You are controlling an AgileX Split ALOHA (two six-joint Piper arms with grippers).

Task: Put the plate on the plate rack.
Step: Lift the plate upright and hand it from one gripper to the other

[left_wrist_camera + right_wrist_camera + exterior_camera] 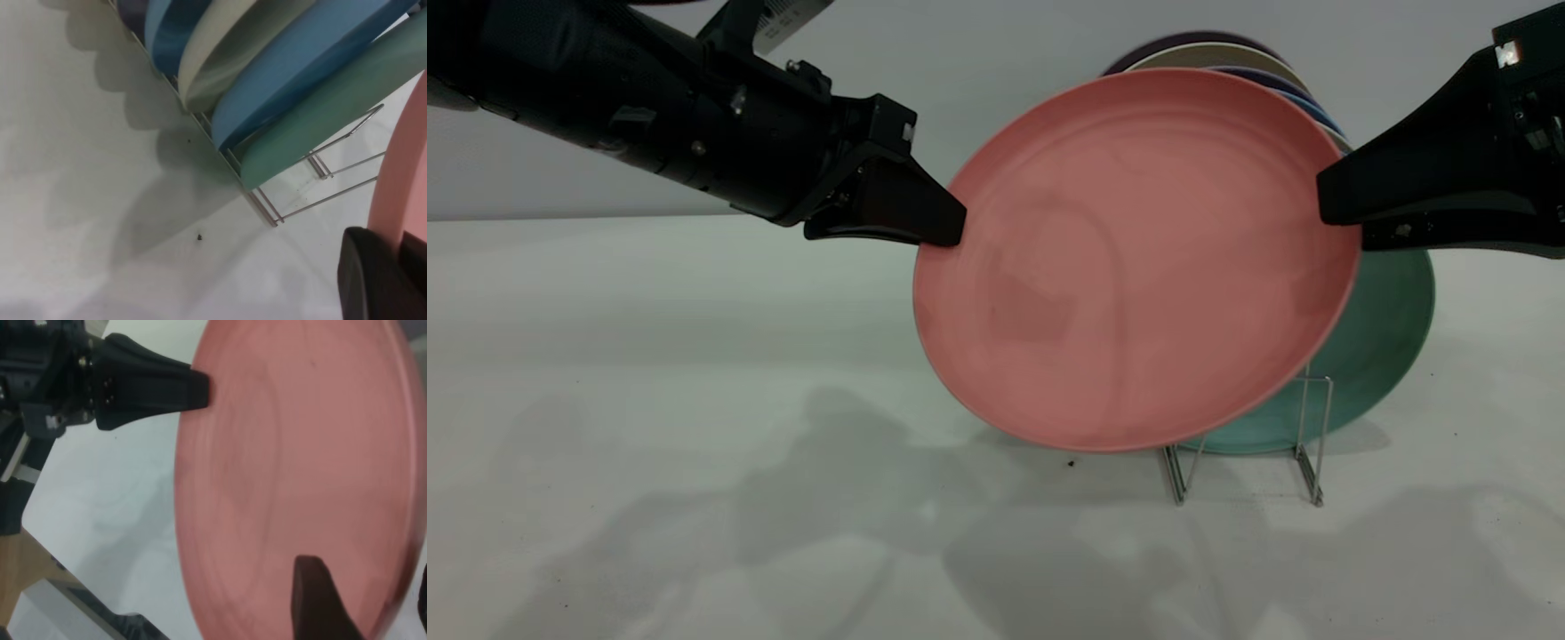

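Jaws, left: we see the left gripper (947, 233) with its jaws clamped on the plate's rim at the exterior view's left edge of the plate; in the left wrist view a dark finger (373, 280) lies against the pink rim.
Jaws, right: the right gripper (1329, 200) has its jaws open at the opposite rim, one finger (320, 600) across the plate's face in the right wrist view.
Plate: we count one salmon-pink plate (1134, 258), held in the air between the two grippers, tilted, its face towards the exterior camera, its lower edge above the surface (694, 444) and in front of the rack.
Plate rack: one silver wire plate rack (1303, 444) stands on the surface just behind the pink plate; its front loops are bare.
Plates in the rack: one teal-green plate (320, 117) stands nearest the front; behind it we count a blue plate (293, 67), a cream plate (213, 57), a second blue plate (167, 33), a dark purple one (133, 10), a tan one and another dark purple one at the far end.
Writing: a white label on the left arm (694, 116) near the top edge carries print we cannot read; a small white mark shows on the right arm (1507, 55).
Speck: one small dark speck (1071, 462) lies on the surface under the pink plate.
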